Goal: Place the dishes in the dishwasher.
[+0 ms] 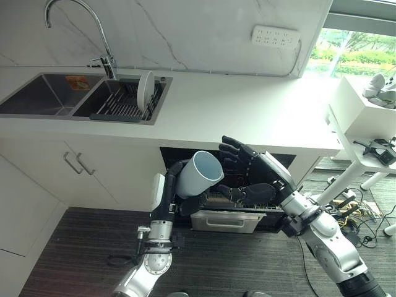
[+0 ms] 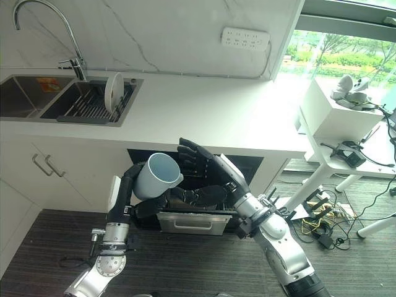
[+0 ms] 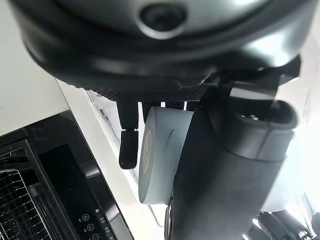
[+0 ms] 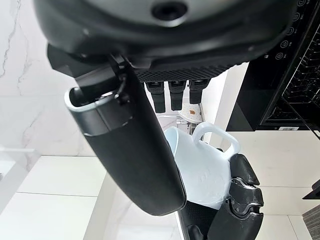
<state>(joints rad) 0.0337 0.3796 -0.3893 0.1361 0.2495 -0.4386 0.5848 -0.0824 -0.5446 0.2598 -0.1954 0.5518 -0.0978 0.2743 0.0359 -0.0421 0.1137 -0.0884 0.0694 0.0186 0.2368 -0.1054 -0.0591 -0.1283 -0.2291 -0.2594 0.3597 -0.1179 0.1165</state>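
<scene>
**A:** Start with what's closest to you. Your left hand has its fingers curled round the pale blue mug, holding it tilted with the mouth up and toward the right, in front of the open dishwasher. It's above the pulled-out rack, not in it yet.

**B:** And my right hand?

**A:** Your right hand is just beside the mug, fingers spread and straight, thumb below, holding nothing. It sits to the right of the mug, in front of the dishwasher's opening, so I'd say it's your first hazard: bring the mug in and you could knock it against those fingers and twist it in your grip.

**B:** Is the grip good?

**A:** The left wrist view shows the fingers against the mug's side, near its base. It looks like a side hold on a smooth, rounded wall. My guess is it could slip or rotate if you tip it further to set it mouth-down.

**B:** Anything else?

**A:** The underside of the table hangs right above the opening. Lift as you go in and you may clip the rim on that edge. Further back, a white plate stands upright in the drying rack in the sink, well apart from you, waiting its turn.
</scene>
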